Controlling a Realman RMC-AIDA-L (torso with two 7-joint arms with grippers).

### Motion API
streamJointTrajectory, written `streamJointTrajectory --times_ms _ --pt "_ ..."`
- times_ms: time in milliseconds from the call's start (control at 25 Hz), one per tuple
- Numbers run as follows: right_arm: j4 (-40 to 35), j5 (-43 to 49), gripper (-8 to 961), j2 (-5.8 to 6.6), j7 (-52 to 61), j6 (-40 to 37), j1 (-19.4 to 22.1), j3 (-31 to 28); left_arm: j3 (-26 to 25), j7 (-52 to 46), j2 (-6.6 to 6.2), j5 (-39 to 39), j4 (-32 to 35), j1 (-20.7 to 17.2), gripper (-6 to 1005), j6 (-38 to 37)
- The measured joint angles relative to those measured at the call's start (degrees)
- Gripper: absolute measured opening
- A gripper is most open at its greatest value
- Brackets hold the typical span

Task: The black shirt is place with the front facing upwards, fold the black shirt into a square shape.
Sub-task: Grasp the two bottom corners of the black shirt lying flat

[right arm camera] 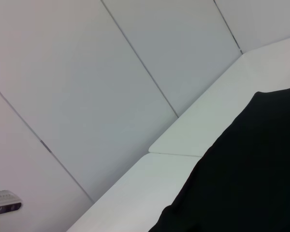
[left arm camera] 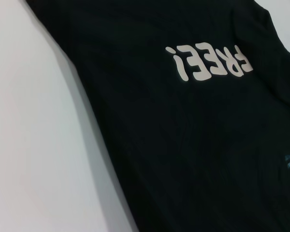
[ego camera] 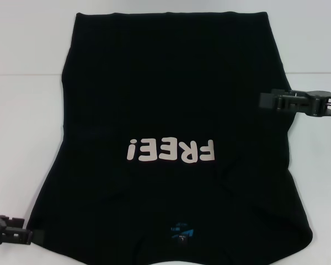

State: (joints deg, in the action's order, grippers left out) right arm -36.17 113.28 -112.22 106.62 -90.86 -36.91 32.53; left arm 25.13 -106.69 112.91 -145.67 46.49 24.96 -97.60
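Soft black cloth T-shirt (ego camera: 171,105) lies flat between left gripper (ego camera: 27,236) and right gripper (ego camera: 265,101), both at its edges, both open.

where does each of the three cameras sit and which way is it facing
Head view: from above, looking forward and down at the black shirt on the white table; left gripper and right gripper reach in at its edges.
Left wrist view: low, across the FREE! lettering; no fingers show.
Right wrist view: low, past the shirt's edge to wall panels; no fingers.
Shared: the shirt and table.
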Motion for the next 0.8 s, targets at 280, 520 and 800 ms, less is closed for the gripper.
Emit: streamJointTrajectory --times_ms 280,520,800 --pt "0.0 -0.1 882 0.08 0.0 0.0 -0.3 -0.1 0.9 0.0 0.43 -1.5 -0.5 0.6 928 1.0" --pt "0.0 -0.2 882 0.09 0.0 0.0 -0.3 -0.5 1.3 -0.1 0.52 -1.5 -0.8 1.3 928 1.1" --pt "0.0 -0.2 882 0.19 0.0 0.0 -0.4 -0.6 1.5 0.0 0.72 -1.5 -1.2 2.3 928 1.2"
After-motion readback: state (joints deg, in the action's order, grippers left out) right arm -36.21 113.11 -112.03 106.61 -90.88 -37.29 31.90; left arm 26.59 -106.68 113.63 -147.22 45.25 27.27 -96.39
